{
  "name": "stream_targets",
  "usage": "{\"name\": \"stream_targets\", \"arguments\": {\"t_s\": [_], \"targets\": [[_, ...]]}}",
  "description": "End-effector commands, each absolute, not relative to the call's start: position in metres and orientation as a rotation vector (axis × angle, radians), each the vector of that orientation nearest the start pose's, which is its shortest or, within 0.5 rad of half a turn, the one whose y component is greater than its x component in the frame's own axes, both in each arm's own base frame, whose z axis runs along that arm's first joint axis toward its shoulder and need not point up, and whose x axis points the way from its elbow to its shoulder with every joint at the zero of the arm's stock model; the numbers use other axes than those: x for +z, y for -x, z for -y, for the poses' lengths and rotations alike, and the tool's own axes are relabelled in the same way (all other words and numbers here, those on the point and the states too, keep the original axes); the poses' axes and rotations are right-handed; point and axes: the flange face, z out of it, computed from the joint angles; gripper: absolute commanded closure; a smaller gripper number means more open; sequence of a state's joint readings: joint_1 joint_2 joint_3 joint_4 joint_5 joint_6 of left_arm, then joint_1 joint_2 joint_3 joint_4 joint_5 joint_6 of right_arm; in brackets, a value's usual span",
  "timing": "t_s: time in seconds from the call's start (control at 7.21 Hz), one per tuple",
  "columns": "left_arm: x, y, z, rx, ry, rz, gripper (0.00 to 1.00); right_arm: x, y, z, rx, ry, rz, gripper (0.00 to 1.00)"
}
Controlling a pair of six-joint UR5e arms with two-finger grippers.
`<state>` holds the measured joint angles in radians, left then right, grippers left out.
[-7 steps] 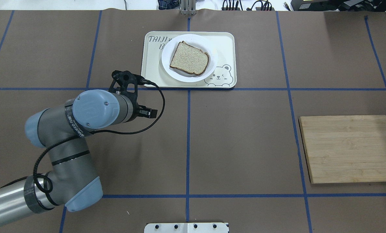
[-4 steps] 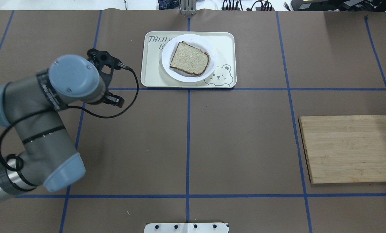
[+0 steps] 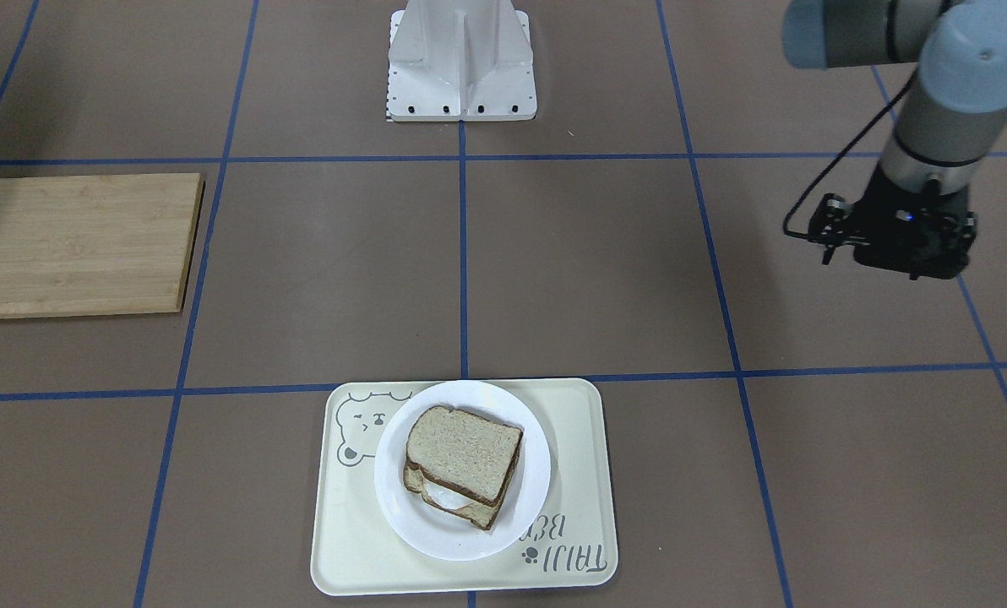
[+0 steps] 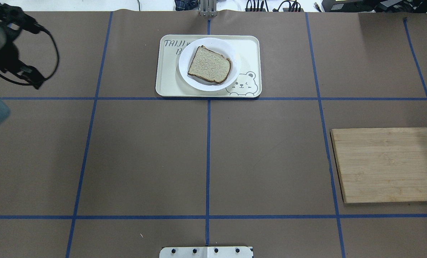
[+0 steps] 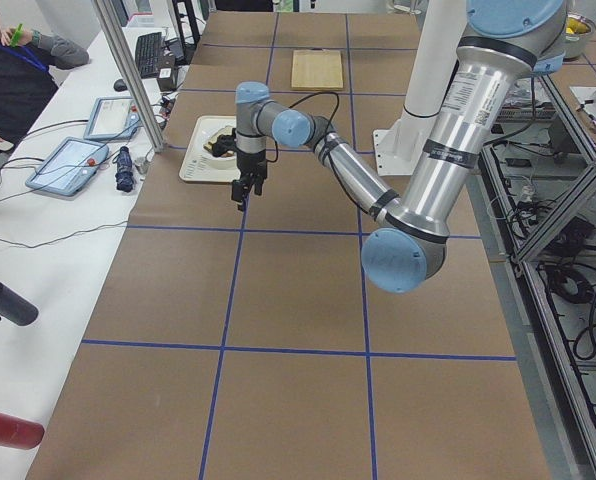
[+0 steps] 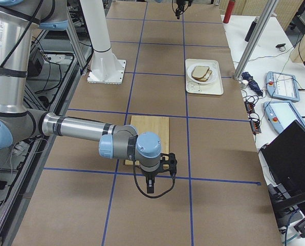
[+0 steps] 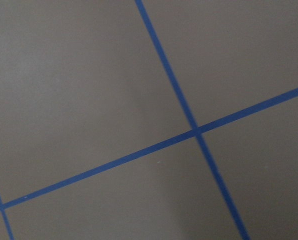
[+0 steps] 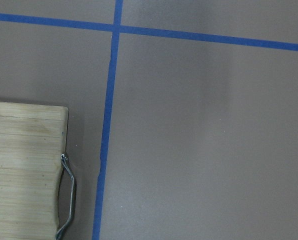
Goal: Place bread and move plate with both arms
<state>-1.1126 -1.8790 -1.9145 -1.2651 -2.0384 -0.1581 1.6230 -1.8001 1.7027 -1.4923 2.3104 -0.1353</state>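
swung away from the tray's near left corner, the left arm now hangs well to the tray's left, toward the table's far edge, almost out of the overhead view; a second ago it filled that view's lower left. its pincer, the left gripper (image 5: 247,190), points down over bare brown paper, the two fingers standing apart with nothing between them and nothing touching them.

the bread (image 4: 210,64) has not shifted. it lies flat on top of the egg slice (image 3: 453,505), the two stacked on the plate (image 4: 190,81). the plate sits in the cream tray (image 4: 249,53), which lies at the middle of the table's far edge, the same as before.

the right gripper (image 6: 150,185) shows only in the right side view, hanging over the table just off the cutting board (image 4: 385,165), near the table's right edge; its fingers are wide apart. its wrist camera looks down on the board's corner and metal handle (image 8: 67,195).
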Motion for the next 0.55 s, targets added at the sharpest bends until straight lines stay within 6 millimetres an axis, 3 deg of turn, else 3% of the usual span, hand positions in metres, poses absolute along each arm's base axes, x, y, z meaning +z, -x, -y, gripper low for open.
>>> {"name": "stream_targets", "arguments": {"t_s": [0.0, 0.14, 0.28, 0.42], "targets": [[0.463, -0.046, 0.55, 0.334, -0.113, -0.679, 0.01, 0.689, -0.087, 0.389, -0.075, -0.054, 0.73, 0.0], [0.498, -0.007, 0.539, 0.315, -0.094, -0.716, 0.01, 0.684, -0.087, 0.391, -0.076, -0.06, 0.731, 0.0], [0.52, 0.025, 0.522, 0.25, -0.073, -0.742, 0.01, 0.68, -0.087, 0.395, -0.075, -0.064, 0.731, 0.0], [0.551, 0.034, 0.499, 0.222, -0.029, -0.753, 0.01, 0.679, -0.087, 0.397, -0.076, -0.067, 0.73, 0.0]]}}
